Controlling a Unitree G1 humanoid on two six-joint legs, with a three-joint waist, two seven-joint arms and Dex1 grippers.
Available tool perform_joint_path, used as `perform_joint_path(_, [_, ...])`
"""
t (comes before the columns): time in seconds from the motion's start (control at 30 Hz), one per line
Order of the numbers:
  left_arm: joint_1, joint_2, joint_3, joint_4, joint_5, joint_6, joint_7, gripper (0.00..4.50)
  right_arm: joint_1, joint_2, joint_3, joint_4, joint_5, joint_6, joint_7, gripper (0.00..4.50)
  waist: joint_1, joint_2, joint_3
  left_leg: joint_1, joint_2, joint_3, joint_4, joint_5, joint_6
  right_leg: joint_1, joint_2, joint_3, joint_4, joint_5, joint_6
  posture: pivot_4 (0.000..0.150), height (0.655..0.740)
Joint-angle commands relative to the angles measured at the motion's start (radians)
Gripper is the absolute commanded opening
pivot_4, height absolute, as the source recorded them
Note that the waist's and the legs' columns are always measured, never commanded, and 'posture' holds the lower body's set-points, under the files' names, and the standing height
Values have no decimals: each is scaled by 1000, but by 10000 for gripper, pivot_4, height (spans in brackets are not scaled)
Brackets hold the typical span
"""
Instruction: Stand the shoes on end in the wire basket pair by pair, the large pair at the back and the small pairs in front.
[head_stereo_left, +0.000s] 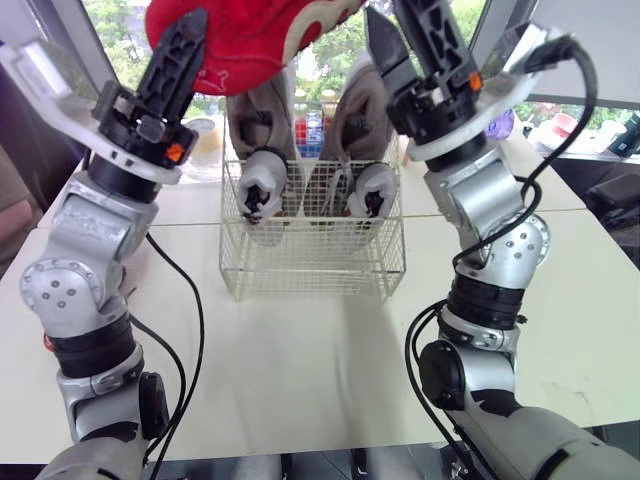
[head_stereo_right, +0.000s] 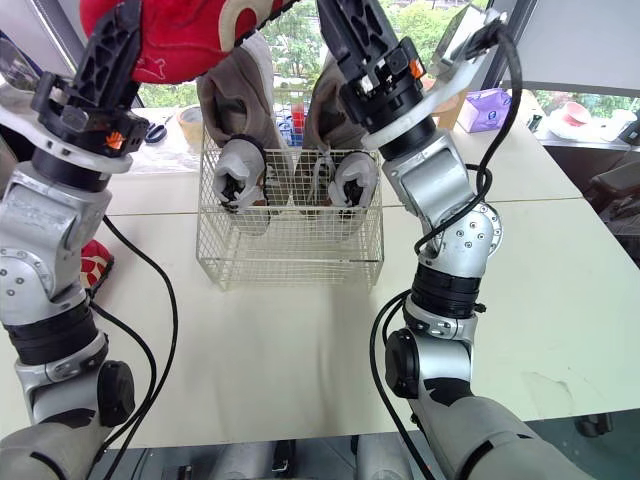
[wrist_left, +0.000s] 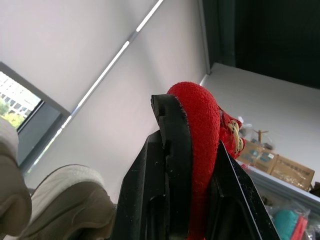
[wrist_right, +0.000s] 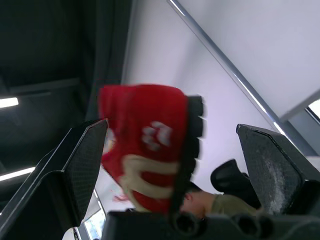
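My left gripper (head_stereo_left: 185, 45) is raised high and shut on a small red shoe (head_stereo_left: 250, 35), clamping its edge; the left wrist view shows the red shoe (wrist_left: 200, 130) pinched between the black fingers (wrist_left: 172, 165). My right gripper (wrist_right: 172, 165) stands open beside that shoe (wrist_right: 145, 145), its fingers apart on either side without touching. Below, the wire basket (head_stereo_left: 310, 270) holds two large beige shoes (head_stereo_left: 262, 110) on end at the back. Two small grey shoes (head_stereo_left: 262, 190) stand in front of them.
A second red shoe (head_stereo_right: 95, 262) lies on the white table (head_stereo_left: 320, 350) at my left, partly behind my left arm. A tape roll (head_stereo_right: 190, 125) and a purple box (head_stereo_right: 487, 105) sit at the far edge. A person (wrist_right: 220, 202) shows behind the right gripper.
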Motion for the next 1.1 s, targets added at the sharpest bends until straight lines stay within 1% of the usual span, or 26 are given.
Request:
perform_joint_path(0.03, [9, 15, -20, -19, 39, 10, -33, 1882, -29, 4, 20, -41, 39, -26, -7, 44308, -2, 0, 0, 0, 0, 0, 0, 0, 0, 0, 0, 0, 0, 0, 0, 1500, 7400])
perform_joint_path(0.13, [26, 23, -57, -16, 111, 27, -61, 1882, -21, 3, 49, -48, 28, -29, -9, 44308, -2, 0, 0, 0, 0, 0, 0, 0, 0, 0, 1, 0, 0, 0, 0, 1500, 7400])
perform_joint_path(0.3, [29, 14, -72, -18, 138, 33, -79, 1882, -8, 7, 62, -43, 21, -50, -16, 44308, -2, 0, 0, 0, 0, 0, 0, 0, 0, 0, 1, 0, 0, 0, 0, 1500, 7400])
perform_joint_path(0.33, [30, 12, -69, -18, 139, 31, -78, 1882, -8, 6, 62, -40, 19, -55, -15, 42016, -1, 0, 0, 0, 1, 0, 0, 0, 0, 0, 1, 0, 0, 0, 0, 1500, 7400])
perform_joint_path(0.4, [31, 10, -66, -18, 141, 30, -77, 1882, -7, 4, 61, -37, 17, -62, -12, 35835, -1, 0, 0, 0, 1, 0, 0, 0, 0, 0, 1, 0, 0, 0, 0, 1500, 7400])
perform_joint_path(0.43, [32, 11, -66, -19, 143, 30, -78, 1882, -7, 3, 61, -36, 17, -63, -11, 31005, -1, 0, 0, 0, 1, 0, 0, 0, 0, 0, 1, 0, 0, 0, 0, 1500, 7400])
perform_joint_path(0.53, [34, 14, -65, -22, 147, 31, -79, 1882, -8, -2, 62, -39, 22, -60, -2, 18631, -1, 0, 0, 0, 1, 0, 0, 0, 0, 0, 1, 0, 0, 0, 0, 1500, 7400])
perform_joint_path(0.6, [43, 27, -65, -33, 154, 37, -96, 1882, -10, -8, 61, -42, 26, -58, -4, 13991, -2, 0, 0, 0, 1, 0, 0, 0, 0, 0, 1, 0, 0, 0, 0, 1500, 7400])
perform_joint_path(0.67, [59, 43, -63, -47, 144, 53, -105, 12416, -15, -15, 57, -43, 33, -57, -7, 13830, -2, 0, 0, 0, 1, 0, 0, 0, 0, 0, 1, 0, 0, 0, 0, 1500, 7400])
perform_joint_path(0.73, [93, 67, -55, -77, 131, 68, -93, 20294, -30, -33, 41, -38, 48, -58, -10, 13830, -3, 0, 0, 0, 1, -1, 0, 0, 0, 0, 1, 0, 0, 0, 0, 1500, 7400])
perform_joint_path(0.77, [106, 75, -52, -89, 129, 70, -85, 27100, -37, -40, 34, -36, 56, -59, -11, 13830, -3, 0, 0, 0, 1, -1, 0, 0, 0, 0, 1, 0, 0, 0, 0, 1500, 7400])
perform_joint_path(0.83, [145, 92, -43, -121, 120, 75, -57, 36164, -57, -68, 12, -21, 80, -61, -12, 13830, -3, 0, 0, 0, 2, -1, -1, 0, 0, -1, 1, 0, 0, 0, 0, 1500, 7400])
perform_joint_path(0.87, [187, 107, -40, -156, 100, 88, -31, 41809, -73, -102, -9, -4, 93, -55, 1, 13830, -3, 0, 0, 0, 2, -1, -1, 0, 0, -1, 1, 0, 0, 0, 0, 1500, 7400])
perform_joint_path(0.9, [228, 115, -37, -192, 74, 90, 3, 43498, -87, -139, -27, 15, 98, -49, 18, 13830, -3, 0, 0, 0, 2, -1, -1, 0, 0, -1, 1, 0, 0, 0, 0, 1500, 7400])
perform_joint_path(0.93, [265, 117, -34, -227, 45, 83, 39, 43498, -99, -178, -40, 35, 97, -43, 39, 13830, -3, 1, 1, 0, 2, -1, -1, 0, 1, -1, 1, 0, 0, 0, 0, 1500, 7400])
perform_joint_path(1.0, [328, 121, -38, -286, 28, 69, 94, 43498, -110, -269, -47, 66, 69, -19, 108, 13830, 3, 0, 0, 0, 2, -1, -1, -1, 1, -1, 0, 1, -1, 0, 0, 1500, 7400])
perform_joint_path(1.1, [474, 127, -50, -389, 9, 62, 158, 43498, -96, -467, -35, 108, -2, 53, 275, 13830, 2, 0, 0, 0, 1, -1, 0, -1, 1, 1, -1, 1, -3, -2, -4, 1500, 7400])
